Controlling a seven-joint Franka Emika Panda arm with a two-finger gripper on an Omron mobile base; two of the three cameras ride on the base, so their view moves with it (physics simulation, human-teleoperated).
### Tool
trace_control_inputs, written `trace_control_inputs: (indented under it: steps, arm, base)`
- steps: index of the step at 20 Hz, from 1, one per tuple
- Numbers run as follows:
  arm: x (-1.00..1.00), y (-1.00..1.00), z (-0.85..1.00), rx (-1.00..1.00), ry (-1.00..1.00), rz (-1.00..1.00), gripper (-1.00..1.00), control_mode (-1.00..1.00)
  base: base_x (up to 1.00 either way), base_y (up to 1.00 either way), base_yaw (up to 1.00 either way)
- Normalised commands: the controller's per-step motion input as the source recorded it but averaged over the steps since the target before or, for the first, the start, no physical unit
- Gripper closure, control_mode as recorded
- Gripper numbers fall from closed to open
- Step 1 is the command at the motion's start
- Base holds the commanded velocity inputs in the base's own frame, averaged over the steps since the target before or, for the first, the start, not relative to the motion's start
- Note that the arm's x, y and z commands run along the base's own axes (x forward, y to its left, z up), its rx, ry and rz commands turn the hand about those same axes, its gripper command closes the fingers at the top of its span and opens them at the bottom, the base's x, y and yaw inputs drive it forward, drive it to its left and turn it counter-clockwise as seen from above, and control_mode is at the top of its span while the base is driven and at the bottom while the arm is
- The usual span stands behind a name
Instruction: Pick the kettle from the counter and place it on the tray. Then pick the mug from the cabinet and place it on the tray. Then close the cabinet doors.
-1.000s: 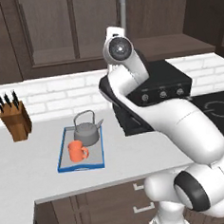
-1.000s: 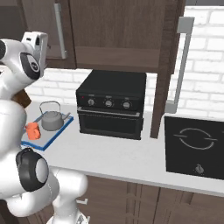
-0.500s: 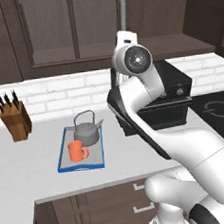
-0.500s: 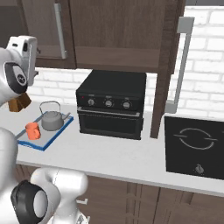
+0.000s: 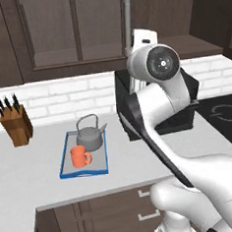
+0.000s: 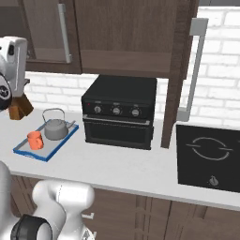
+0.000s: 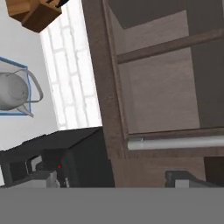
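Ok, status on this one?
Jaws: cannot tell. Grey metal kettle and orange mug on blue-rimmed tray. Dark wood cabinet door open. Black oven box beneath.

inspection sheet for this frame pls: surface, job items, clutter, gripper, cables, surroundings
Surface: counter, light grey, level.
Kettle: upright on the tray, at its far end.
Mug: upright on the tray, in front of the kettle.
Cabinet: open in the hand view, shelf bare; door stands edge-on beside the oven, handle facing out.
Clutter: knife block by the wall, left of the tray.
Gripper: fingertips low in the hand view, close to a silver bar; jaw state unclear.
Cables: nothing seen.
Surroundings: white brick backsplash, cooktop right of the oven, drawers below.
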Motion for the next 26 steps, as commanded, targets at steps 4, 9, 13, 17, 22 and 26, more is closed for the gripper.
trace_control_inputs:
  steps: [4, 9, 13, 17, 22, 26]
  arm:
    - [-0.65, -0.02, 0.14, 0.01, 0.14, -0.06, -1.0, -1.0]
    - [-0.65, 0.0, 0.09, 0.09, 0.17, -0.11, -1.0, -1.0]
    - [-0.61, -0.06, 0.03, 0.13, 0.05, -0.1, -1.0, -1.0]
    - [-0.51, -0.26, 0.0, 0.0, -0.01, -0.01, -1.0, -1.0]
    - [-0.43, -0.2, -0.01, 0.0, 0.0, 0.0, -1.0, -1.0]
    - [-0.41, -0.33, -0.02, 0.0, 0.02, -0.05, -1.0, -1.0]
  base:
    - [0.0, 0.0, 0.0]
    - [0.0, 0.0, 0.0]
    - [0.0, 0.0, 0.0]
    - [0.0, 0.0, 0.0]
    - [0.0, 0.0, 0.0]
    - [0.0, 0.0, 0.0]
